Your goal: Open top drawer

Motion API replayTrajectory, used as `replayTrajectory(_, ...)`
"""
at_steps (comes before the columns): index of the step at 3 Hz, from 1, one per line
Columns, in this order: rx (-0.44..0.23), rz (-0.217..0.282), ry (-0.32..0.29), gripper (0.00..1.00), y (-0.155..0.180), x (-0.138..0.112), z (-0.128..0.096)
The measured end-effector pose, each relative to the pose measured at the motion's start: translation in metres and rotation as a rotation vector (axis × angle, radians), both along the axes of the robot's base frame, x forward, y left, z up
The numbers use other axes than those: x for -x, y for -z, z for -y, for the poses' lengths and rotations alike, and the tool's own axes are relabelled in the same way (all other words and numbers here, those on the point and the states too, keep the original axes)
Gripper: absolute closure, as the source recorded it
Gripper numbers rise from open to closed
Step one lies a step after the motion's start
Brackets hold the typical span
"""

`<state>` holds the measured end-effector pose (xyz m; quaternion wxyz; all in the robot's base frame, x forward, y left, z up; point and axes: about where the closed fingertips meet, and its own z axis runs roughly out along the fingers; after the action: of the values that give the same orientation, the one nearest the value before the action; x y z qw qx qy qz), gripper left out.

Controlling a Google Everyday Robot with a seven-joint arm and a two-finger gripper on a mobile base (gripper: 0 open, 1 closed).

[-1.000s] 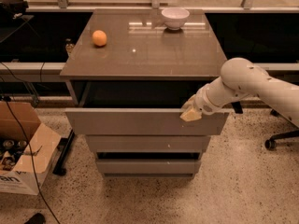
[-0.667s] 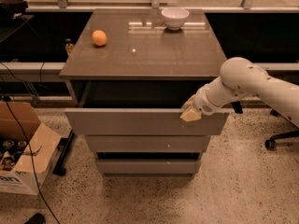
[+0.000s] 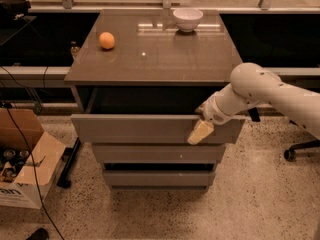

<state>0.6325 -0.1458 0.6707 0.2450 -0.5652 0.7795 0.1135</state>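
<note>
The top drawer point(image 3: 140, 129) of the grey-brown cabinet stands pulled out, its flat front panel forward of the two narrower drawer fronts point(image 3: 155, 154) below and its dark inside showing under the cabinet top. My gripper point(image 3: 200, 132) is at the right part of the top drawer's front panel, hanging over its upper edge, with one cream finger lying against the panel face. The white arm comes in from the right.
An orange point(image 3: 106, 40) and a white bowl point(image 3: 187, 19) sit on the cabinet top point(image 3: 150, 59). An open cardboard box point(image 3: 25, 164) stands on the floor at left, with cables beside it. An office chair base point(image 3: 300, 149) is at right.
The drawer and my gripper are in nearly the same place as before; the gripper has opened wide.
</note>
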Motion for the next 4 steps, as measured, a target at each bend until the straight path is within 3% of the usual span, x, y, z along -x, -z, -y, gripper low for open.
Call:
replayTrajectory(1,0.008,-0.010,0.004,0.00,0.007,0.005,0.003)
replayTrajectory(2,0.025,-0.027,0.003,0.00,0.012,0.011,0.006)
replayTrajectory(4,0.091,-0.101,-0.043,0.42,0.022,0.022,0.009)
